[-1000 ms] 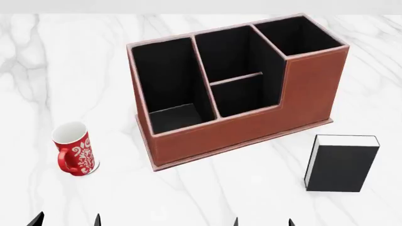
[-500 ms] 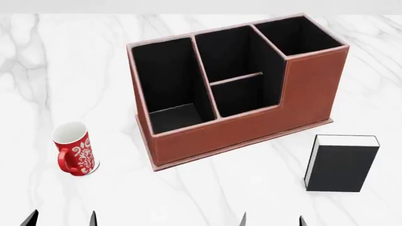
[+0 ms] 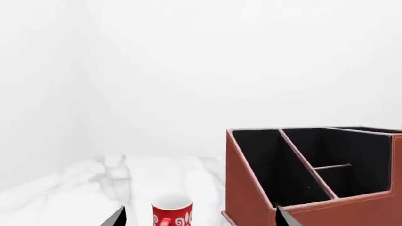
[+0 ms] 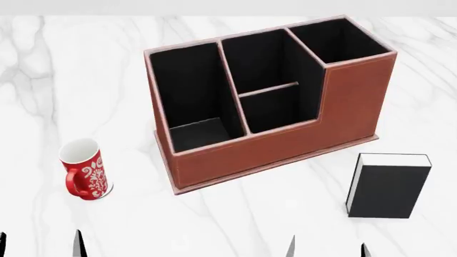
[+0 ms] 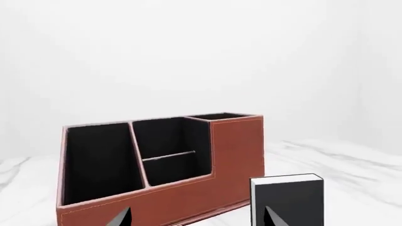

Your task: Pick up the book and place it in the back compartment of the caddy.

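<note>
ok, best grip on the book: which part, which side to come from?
Probably from above with the right claw, which is nearer. The book stands upright on the marble, apart from the caddy, white page edges up. Close the fingers across its two broad black covers near the top. Top access is clear, and an upright hold should suit lowering it into the back compartment.

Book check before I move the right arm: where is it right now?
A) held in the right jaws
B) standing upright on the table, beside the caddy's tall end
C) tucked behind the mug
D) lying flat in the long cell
B. The book stands upright on the marble table, apart from the caddy near its tall corner section; the right gripper sits low at the frame edge, open and not touching the book.
</note>
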Tool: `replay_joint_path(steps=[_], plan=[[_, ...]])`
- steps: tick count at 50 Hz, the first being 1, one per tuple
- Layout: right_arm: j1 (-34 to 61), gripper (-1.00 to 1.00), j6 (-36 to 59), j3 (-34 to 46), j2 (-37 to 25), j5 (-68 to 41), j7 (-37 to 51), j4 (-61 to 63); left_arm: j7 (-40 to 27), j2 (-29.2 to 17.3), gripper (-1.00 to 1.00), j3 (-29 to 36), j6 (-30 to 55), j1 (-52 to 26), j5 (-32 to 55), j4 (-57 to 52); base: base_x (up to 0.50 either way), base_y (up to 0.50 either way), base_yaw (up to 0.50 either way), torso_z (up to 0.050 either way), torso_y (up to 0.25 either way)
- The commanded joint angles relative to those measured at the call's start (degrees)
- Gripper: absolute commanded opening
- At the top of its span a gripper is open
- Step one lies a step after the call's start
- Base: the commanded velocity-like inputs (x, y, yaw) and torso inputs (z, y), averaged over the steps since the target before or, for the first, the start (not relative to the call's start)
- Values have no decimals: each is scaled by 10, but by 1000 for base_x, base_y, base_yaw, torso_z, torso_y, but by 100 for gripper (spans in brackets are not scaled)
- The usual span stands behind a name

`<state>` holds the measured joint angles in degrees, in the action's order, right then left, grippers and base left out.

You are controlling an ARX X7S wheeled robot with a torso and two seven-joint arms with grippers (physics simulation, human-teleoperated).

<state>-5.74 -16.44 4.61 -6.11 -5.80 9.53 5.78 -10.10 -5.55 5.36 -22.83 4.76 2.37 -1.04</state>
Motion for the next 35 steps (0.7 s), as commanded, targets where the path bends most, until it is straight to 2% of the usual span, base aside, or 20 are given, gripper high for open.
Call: replay_joint_path(steps=[1,16,35], plan=[[-24,100,-39,-3,-8,-7,14,30,-18,-7,100,-1,-84,22,2,-8,0,0,0,0,0],[-64,100,-142,-10,-6,4,40,51,-42,-11,100,0,-159,47,-29,-21,0,0,0,0,0],[-76,100,-172,-2,-15,13,55,56,-60,-19,100,7,-196,59,-38,-26,0,0,0,0,0]])
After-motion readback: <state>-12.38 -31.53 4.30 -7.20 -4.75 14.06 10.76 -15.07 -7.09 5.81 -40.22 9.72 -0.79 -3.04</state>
